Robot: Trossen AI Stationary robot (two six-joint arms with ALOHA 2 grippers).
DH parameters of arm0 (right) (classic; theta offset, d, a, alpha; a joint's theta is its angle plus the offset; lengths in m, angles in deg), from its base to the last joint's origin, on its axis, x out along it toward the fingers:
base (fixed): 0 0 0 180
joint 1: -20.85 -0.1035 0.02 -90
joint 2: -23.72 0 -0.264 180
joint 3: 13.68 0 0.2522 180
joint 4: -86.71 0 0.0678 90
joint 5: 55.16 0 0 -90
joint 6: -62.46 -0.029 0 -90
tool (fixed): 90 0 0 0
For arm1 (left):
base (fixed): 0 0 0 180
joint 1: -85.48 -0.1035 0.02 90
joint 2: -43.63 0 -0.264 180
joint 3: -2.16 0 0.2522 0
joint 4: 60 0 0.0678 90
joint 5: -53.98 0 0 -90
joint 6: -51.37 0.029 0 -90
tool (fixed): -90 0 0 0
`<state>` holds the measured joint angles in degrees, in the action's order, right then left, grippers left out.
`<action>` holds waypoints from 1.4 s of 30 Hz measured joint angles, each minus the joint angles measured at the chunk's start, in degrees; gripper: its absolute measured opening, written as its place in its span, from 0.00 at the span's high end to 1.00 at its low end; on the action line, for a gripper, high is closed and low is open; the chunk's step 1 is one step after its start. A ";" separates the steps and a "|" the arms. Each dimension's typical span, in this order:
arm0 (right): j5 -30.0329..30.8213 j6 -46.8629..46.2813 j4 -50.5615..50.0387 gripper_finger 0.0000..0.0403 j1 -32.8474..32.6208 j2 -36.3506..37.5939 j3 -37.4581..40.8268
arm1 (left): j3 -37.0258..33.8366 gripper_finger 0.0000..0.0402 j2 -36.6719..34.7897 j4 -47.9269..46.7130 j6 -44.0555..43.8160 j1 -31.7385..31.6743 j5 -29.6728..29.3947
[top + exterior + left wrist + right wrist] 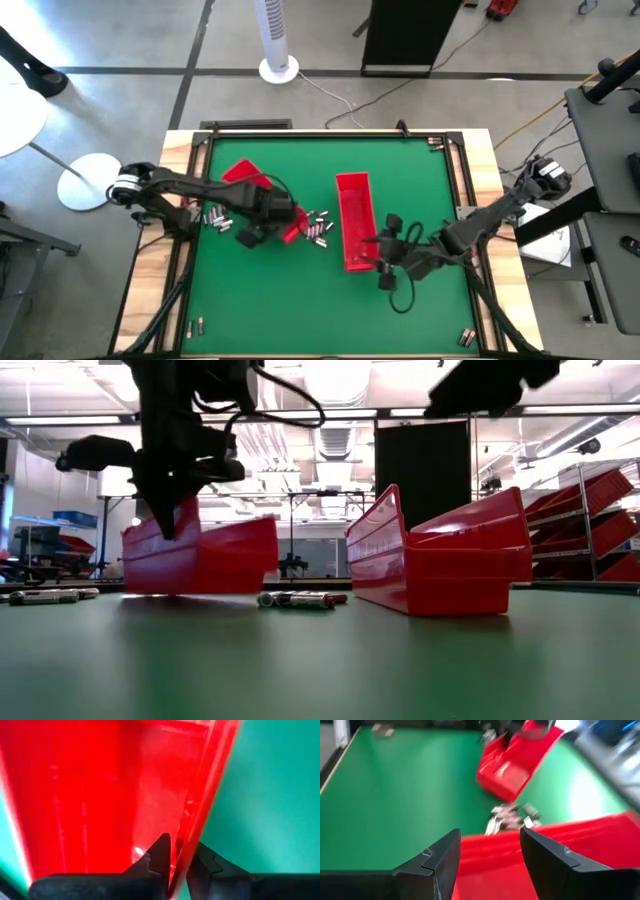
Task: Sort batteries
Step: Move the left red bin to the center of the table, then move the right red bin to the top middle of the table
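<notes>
Silvery batteries (318,228) lie mid-frame on my bench (300,310), just right of my left gripper (285,222), clamped on a red tray's (243,174) wall. My right gripper (382,252) hangs spread over the other tray (353,205).

Glossy red plastic trays (353,215), matt green table mat (300,300), pale wood table edge (150,290), silvery metal batteries (318,228)

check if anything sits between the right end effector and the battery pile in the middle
Yes. The upright red tray lies between the right end effector and the battery pile; in the right wrist view its wall crosses in front of the open fingers, the pile beyond it. The left end effector grips the other tray.
</notes>
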<state>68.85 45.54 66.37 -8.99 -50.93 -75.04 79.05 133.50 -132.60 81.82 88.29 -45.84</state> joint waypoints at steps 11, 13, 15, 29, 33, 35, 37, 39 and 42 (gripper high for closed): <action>-15.51 -1.59 -13.83 0.49 6.54 -8.01 -6.91 | -0.60 0.77 -0.43 2.16 -11.52 5.74 1.94; -15.39 -0.86 -20.67 0.49 6.54 -11.04 -11.50 | -0.15 0.73 -1.33 1.21 -13.54 6.40 1.94; -15.92 -0.36 -27.03 0.49 6.54 -14.53 -15.91 | 0.75 0.70 -2.94 0.23 -15.63 6.81 1.92; -29.45 1.31 -39.31 0.49 8.15 -31.03 -29.43 | -11.08 0.70 -25.88 30.33 -35.09 8.13 1.40; -28.98 0.48 -39.54 0.49 8.82 -32.34 -29.37 | -21.88 0.70 -30.75 52.27 -33.49 8.50 1.27; -28.45 0.43 -39.48 0.50 9.19 -32.70 -28.91 | -26.47 0.70 -31.97 61.42 -32.42 8.49 -0.89; -27.94 0.09 -39.19 0.52 9.56 -33.19 -28.79 | -30.06 0.70 -32.56 68.13 -31.40 8.49 -4.61; -28.01 -0.03 -39.27 0.56 9.85 -33.30 -28.65 | -32.70 0.70 -32.72 72.89 -31.15 8.49 -8.90; -28.00 -0.23 -38.96 0.64 10.06 -33.27 -28.65 | -34.81 0.70 -32.88 76.03 -32.46 8.43 -12.21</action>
<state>40.86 45.31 27.41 1.06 -84.20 -103.69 44.24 100.62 -56.57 49.36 96.72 -58.05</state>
